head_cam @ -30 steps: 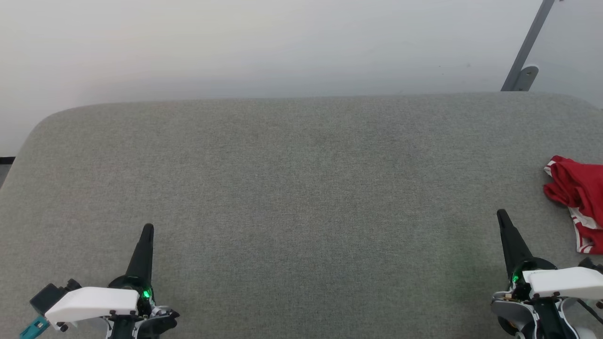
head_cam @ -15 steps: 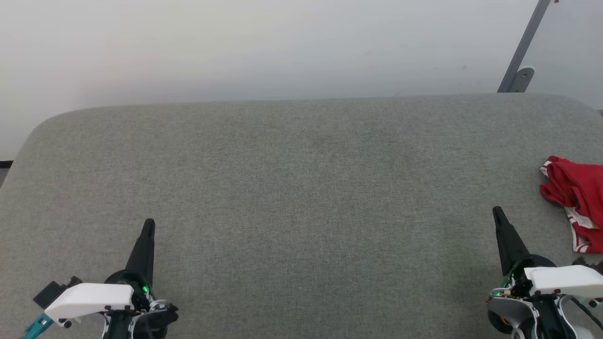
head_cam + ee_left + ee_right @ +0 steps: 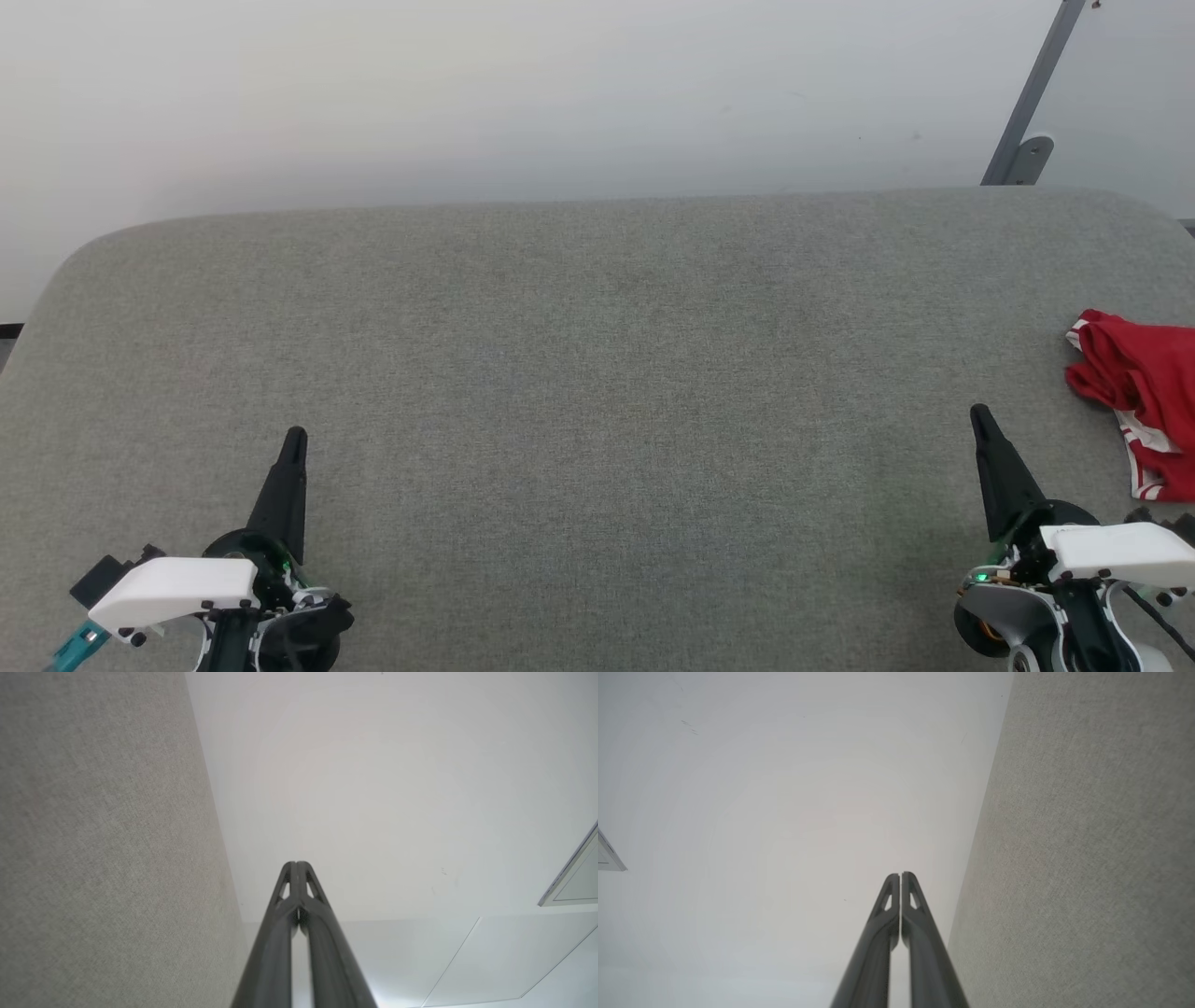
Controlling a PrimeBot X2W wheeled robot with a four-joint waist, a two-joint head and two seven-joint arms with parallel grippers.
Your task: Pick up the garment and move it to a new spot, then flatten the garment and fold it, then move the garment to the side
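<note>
The garment (image 3: 1139,392) lies crumpled at the far right of the grey table (image 3: 597,373), red with white striped trim, cut off by the head view's right edge. My right gripper (image 3: 978,413) hovers just left of it, apart from it, shut and empty; its fingertips meet in the right wrist view (image 3: 901,875). At the lower left my left gripper (image 3: 296,435) is shut and empty too, far from the garment. The left wrist view shows its fingers (image 3: 295,864) pressed together.
A pale wall (image 3: 523,93) stands behind the table's far edge. A grey metal post with a bracket (image 3: 1027,149) rises at the back right. The table has rounded far corners.
The head view has shifted slightly, so the garment and right gripper sit a little further left, and both grippers a little further up. Both grippers stay shut.
</note>
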